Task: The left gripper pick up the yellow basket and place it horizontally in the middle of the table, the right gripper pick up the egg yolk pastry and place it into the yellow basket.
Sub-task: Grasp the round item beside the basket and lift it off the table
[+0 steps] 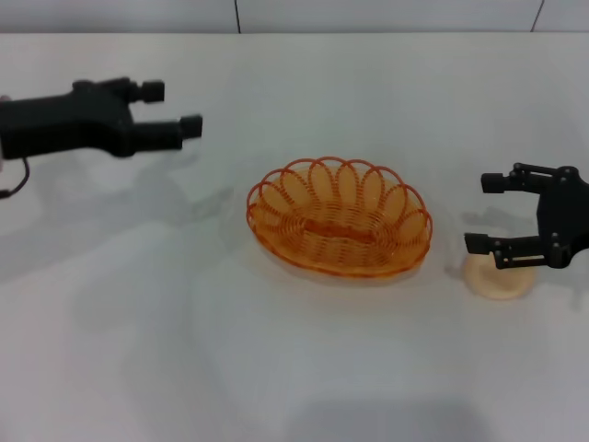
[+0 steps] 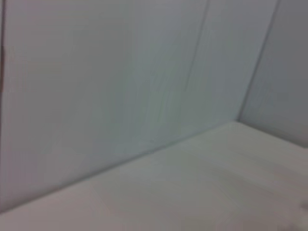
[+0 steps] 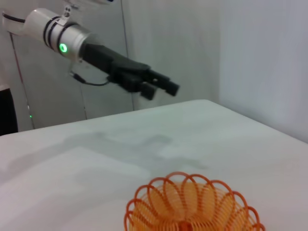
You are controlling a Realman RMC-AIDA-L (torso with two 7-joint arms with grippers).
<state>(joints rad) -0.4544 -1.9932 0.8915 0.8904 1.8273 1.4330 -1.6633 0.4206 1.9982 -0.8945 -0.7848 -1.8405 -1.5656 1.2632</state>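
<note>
The yellow basket (image 1: 339, 217) lies flat in the middle of the white table (image 1: 138, 350), empty, long side across; it also shows in the right wrist view (image 3: 190, 204). The egg yolk pastry (image 1: 498, 276) rests on the table to the basket's right. My right gripper (image 1: 481, 213) is open and hovers above the pastry, one finger over its top edge, not touching the basket. My left gripper (image 1: 171, 107) is open and empty, raised at the far left, well away from the basket; it appears in the right wrist view (image 3: 163, 88) with its green light ring.
A pale wall (image 2: 120, 72) stands behind the table's far edge. Bare tabletop lies in front of the basket and between it and the left arm.
</note>
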